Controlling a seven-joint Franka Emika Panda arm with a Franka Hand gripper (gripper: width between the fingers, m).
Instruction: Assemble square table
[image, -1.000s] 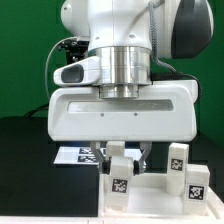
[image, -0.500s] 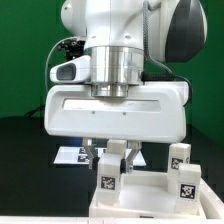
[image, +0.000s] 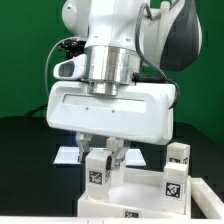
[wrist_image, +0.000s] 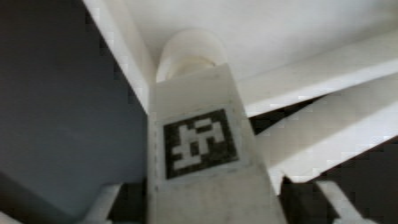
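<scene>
My gripper (image: 103, 156) is opening around a white block leg (image: 97, 172) that stands upright at the corner of the white square tabletop (image: 128, 196) toward the exterior view's left. The leg's tag faces the camera. Two more tagged legs (image: 179, 157) (image: 172, 186) stand upright on the tabletop toward the exterior view's right. In the wrist view that leg (wrist_image: 199, 130) runs out from between my fingers over the tabletop (wrist_image: 285, 40), and my gripper (wrist_image: 217, 205) straddles its near end. The tabletop's far part shows below the big gripper body.
The marker board (image: 68, 157) lies on the black table behind the tabletop toward the exterior view's left. A green backdrop closes off the back. The arm's cables hang on both sides of the arm in the exterior view.
My gripper has swung toward the exterior view's left with the leg in it. The tabletop has shifted the same way, and the nearer free-standing leg has moved left with it.
</scene>
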